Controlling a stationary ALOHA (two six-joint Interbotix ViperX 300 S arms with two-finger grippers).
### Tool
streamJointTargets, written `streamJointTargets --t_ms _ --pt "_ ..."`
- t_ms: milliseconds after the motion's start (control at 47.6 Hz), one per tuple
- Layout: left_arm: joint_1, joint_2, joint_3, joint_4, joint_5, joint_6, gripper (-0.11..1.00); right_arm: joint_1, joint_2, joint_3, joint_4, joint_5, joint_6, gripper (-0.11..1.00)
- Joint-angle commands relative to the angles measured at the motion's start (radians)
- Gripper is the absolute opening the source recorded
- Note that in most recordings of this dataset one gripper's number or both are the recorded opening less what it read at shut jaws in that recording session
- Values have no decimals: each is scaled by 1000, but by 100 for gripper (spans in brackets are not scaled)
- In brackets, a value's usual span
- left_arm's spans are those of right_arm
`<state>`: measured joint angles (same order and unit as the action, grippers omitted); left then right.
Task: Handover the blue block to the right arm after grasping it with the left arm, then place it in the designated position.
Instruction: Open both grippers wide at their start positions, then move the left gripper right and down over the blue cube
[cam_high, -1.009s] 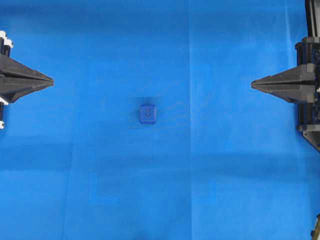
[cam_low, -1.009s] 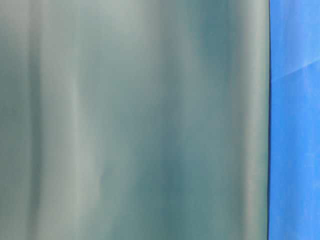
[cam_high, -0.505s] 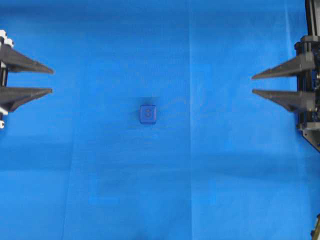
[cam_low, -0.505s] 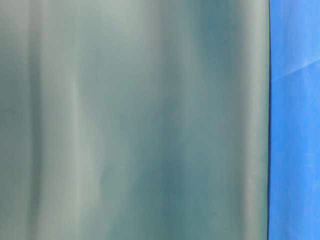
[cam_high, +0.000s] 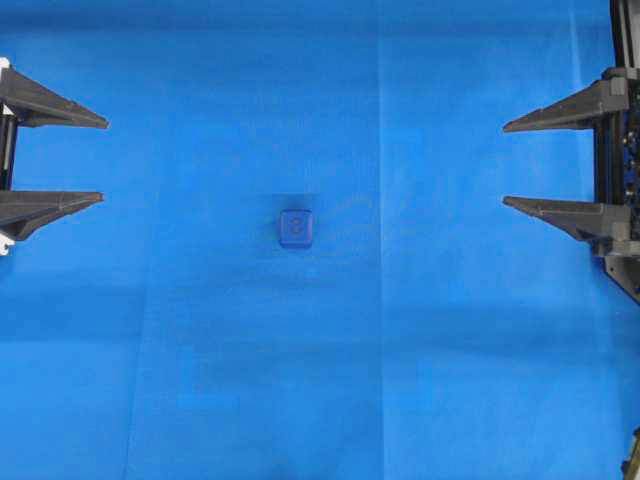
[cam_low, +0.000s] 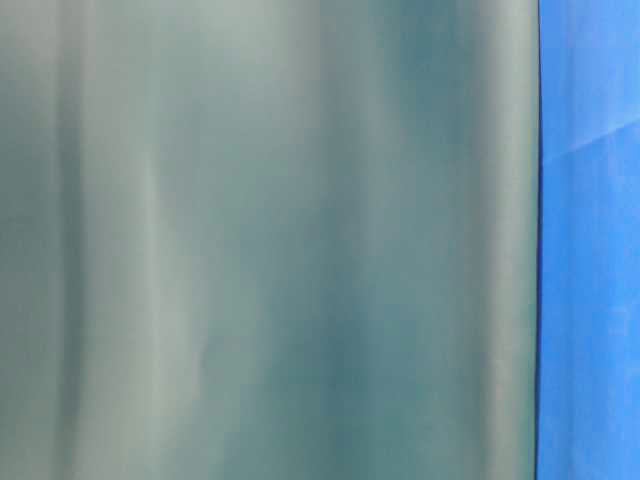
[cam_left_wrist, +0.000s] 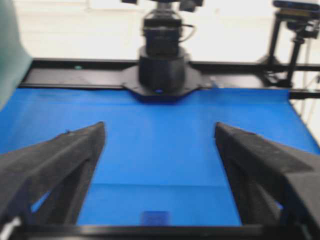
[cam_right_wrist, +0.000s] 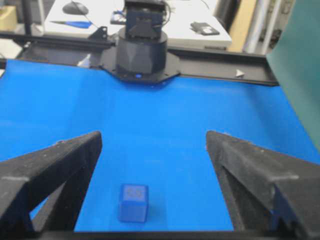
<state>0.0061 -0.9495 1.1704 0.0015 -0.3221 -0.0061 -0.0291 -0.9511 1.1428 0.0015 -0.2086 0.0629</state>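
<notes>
The blue block (cam_high: 296, 228) is a small dark-blue cube resting on the blue cloth near the middle, its numbered face up. It also shows low in the left wrist view as the blue block (cam_left_wrist: 155, 218) and in the right wrist view as the blue block (cam_right_wrist: 133, 202). My left gripper (cam_high: 103, 160) stands open at the left edge, far from the block. My right gripper (cam_high: 505, 165) stands open at the right edge, equally far. Nothing lies between either pair of fingers.
Blue cloth (cam_high: 300, 380) covers the table and bears a faint darker rectangle (cam_high: 305, 385) below the block. A grey-green sheet (cam_low: 270, 240) fills most of the table-level view. The opposite arm's base (cam_left_wrist: 161, 70) stands at the far cloth edge, like base (cam_right_wrist: 140, 55).
Both grippers went from shut to wide open. Neither arm moved along the table, and the block stayed where it was.
</notes>
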Motion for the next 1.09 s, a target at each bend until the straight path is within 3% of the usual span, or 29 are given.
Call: streamJointTargets --t_ms 0,526,694,1072 --pt "12 17 -20 2 -12 0 92 -3 6 -29 3 -5 2 97" --pt "34 321 -138 2 -163 8 92 -2 34 -34 3 -11 0 97" --pt "34 459 -222 2 -209 17 92 -2 34 -37 3 -11 0 97" --pt "41 696 -442 2 -175 28 92 -2 35 -37 3 -14 0 97"
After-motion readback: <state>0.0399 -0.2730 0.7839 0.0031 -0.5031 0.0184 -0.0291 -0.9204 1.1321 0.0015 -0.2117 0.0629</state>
